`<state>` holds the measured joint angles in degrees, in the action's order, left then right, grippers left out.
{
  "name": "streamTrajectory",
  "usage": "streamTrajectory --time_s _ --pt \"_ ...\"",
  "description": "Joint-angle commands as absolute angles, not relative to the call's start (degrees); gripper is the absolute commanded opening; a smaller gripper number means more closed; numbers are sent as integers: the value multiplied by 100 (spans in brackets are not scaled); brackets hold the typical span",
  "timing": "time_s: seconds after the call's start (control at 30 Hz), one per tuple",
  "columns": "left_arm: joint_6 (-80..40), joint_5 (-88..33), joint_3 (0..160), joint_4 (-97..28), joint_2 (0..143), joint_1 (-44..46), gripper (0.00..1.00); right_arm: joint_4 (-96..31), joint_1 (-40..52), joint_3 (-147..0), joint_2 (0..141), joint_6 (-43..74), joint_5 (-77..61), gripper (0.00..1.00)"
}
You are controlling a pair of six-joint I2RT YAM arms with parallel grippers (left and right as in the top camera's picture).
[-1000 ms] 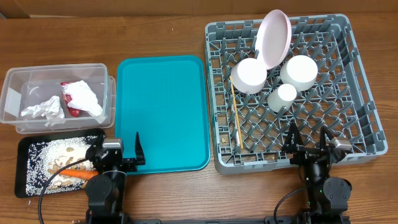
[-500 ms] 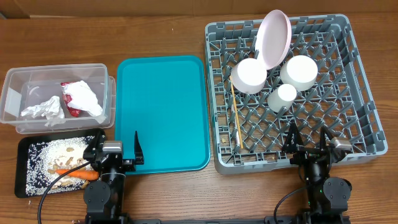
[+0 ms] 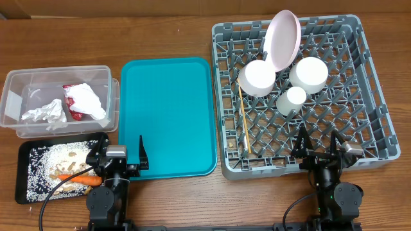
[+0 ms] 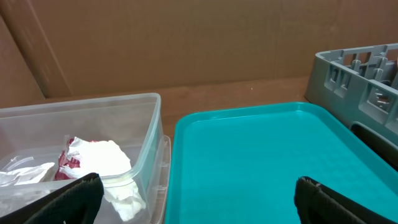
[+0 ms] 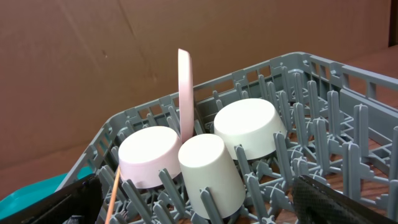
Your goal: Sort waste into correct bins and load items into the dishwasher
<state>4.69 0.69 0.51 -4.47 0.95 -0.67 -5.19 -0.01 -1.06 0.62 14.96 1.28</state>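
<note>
Though red-and-white, wrapper (image 3: 82,100) print unreadable

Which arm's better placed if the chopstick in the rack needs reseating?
Right. The right tool, open, hangs at the dish rack's near edge, chopstick just ahead on its left; the left tool sits across the teal tray.

Pink plate (image 3: 284,38), bowls (image 3: 257,77), cup (image 3: 295,96) inverted in rack (image 3: 347,122); paper (image 3: 45,113) in tub (image 3: 13,96); carrot (image 3: 80,179) in black tray (image 3: 22,179).
</note>
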Motion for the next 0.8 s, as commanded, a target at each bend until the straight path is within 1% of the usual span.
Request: streamTrajectory --time_s 0.0,0.47,0.63,0.77 --pt "558 1 27 -436 25 -34 100 -480 -40 -45 16 1455 93 100" --pt "558 1 27 -436 25 -34 100 -482 -40 -47 19 1435 150 100" --pt "558 1 27 -436 25 -34 100 -478 -40 -47 23 484 134 100" --pt "558 1 27 -436 25 -34 100 -475 -40 -47 23 384 134 100"
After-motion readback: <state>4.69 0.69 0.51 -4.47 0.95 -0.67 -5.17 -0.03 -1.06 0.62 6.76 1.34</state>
